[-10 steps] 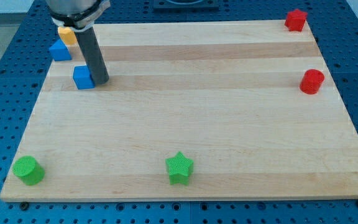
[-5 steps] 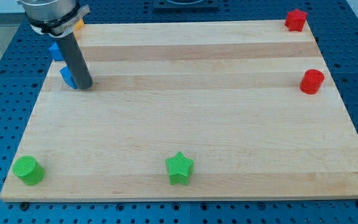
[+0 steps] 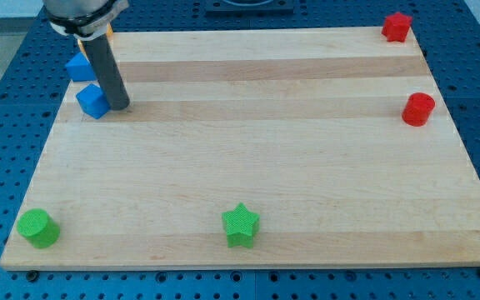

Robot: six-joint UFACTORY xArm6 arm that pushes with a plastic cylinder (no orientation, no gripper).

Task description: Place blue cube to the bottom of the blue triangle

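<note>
The blue cube lies near the board's left edge, turned a little askew. The blue triangle sits just above it toward the view's top, close to the board's top left corner, with a small gap between the two. My dark rod comes down from the view's top left, and my tip rests on the board right against the cube's right side.
A yellow block is almost hidden behind the arm at the top left. A red star and a red cylinder sit at the right. A green cylinder and a green star lie along the bottom of the wooden board.
The blue cube has slid left, ending below the blue triangle and slightly rotated. My tip moved left with it, then came back a little to the right.
</note>
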